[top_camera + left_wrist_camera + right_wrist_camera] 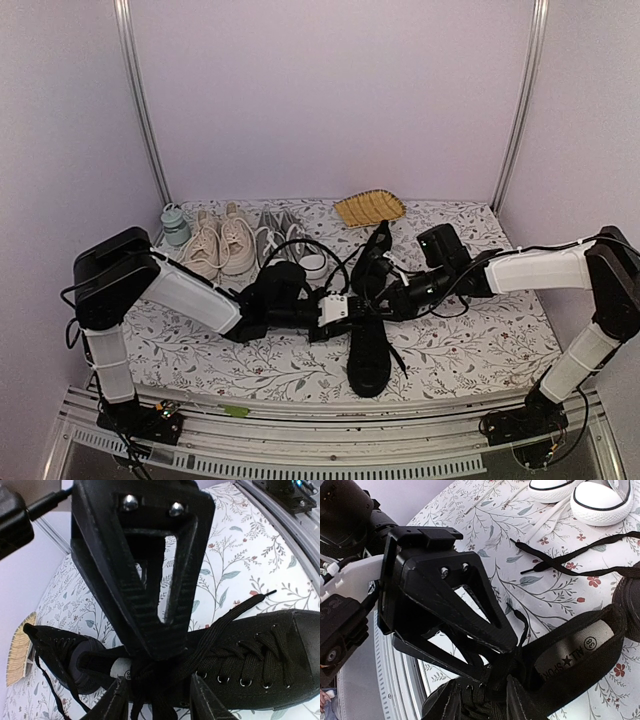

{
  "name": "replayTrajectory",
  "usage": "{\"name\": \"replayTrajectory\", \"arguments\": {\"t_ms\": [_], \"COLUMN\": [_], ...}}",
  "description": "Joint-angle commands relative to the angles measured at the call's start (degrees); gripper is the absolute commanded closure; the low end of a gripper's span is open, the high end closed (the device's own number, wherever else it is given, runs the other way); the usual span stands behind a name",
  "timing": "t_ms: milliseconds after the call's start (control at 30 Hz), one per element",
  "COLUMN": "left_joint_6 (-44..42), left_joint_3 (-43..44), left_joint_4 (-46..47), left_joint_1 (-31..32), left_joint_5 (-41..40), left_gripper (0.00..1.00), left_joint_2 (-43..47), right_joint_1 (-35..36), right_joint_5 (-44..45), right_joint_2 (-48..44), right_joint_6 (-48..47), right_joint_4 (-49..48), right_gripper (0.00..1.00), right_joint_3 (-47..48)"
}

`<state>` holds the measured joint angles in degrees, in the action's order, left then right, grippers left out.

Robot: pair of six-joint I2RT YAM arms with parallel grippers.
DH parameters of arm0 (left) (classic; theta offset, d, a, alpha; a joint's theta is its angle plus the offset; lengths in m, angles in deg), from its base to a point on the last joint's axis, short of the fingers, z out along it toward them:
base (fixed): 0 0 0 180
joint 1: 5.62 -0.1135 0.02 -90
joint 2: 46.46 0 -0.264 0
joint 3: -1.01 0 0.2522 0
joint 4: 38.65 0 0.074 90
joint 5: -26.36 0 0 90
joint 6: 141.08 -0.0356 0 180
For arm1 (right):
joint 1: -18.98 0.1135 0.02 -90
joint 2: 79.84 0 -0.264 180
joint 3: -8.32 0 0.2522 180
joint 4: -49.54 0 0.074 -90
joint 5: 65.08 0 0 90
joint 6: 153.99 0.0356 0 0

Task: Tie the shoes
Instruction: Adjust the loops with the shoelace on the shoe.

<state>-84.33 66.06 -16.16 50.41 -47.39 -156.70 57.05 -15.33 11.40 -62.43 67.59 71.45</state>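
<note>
One black shoe (369,355) lies at the table's middle, toe toward the near edge; the other black shoe (378,245) lies behind it. Both grippers meet over the near shoe's tongue. My left gripper (345,308) (159,680) is open, its fingers standing on either side of a bunch of black lace (150,672) without pressing it. My right gripper (385,298) (482,680) is open too, astride the same lace bunch (492,675). A loose lace end (250,602) trails over the cloth. The shoe's insole label (575,655) shows in the right wrist view.
A beige pair (220,245) and a grey pair with white toe caps (290,252) (600,500) stand at the back left. A woven yellow fan (370,208) lies at the back, a pale green item (175,225) at the far left. A metal rail (330,440) runs along the near edge.
</note>
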Motion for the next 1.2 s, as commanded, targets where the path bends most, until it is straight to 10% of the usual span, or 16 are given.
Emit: {"name": "replayTrajectory", "arguments": {"t_ms": [0, 467, 1167], "left_joint_6": [-1.5, -6.0, -1.3], "left_joint_3": [0.6, 5.3, 4.0], "left_joint_4": [-3.0, -7.1, 1.6], "left_joint_1": [-1.6, -2.0, -1.9], "left_joint_5": [2.0, 1.7, 3.2], "left_gripper": [0.55, 0.29, 0.92], "left_joint_2": [2.0, -1.5, -3.4], "right_joint_1": [0.5, 0.6, 0.5], "right_joint_5": [-0.7, 0.7, 1.0], "right_joint_2": [2.0, 2.1, 1.0], "right_joint_6": [0.6, -0.4, -0.9], "right_joint_4": [-4.0, -1.7, 1.8], "right_gripper": [0.67, 0.95, 0.98], "right_joint_3": [-0.5, 0.1, 1.8]}}
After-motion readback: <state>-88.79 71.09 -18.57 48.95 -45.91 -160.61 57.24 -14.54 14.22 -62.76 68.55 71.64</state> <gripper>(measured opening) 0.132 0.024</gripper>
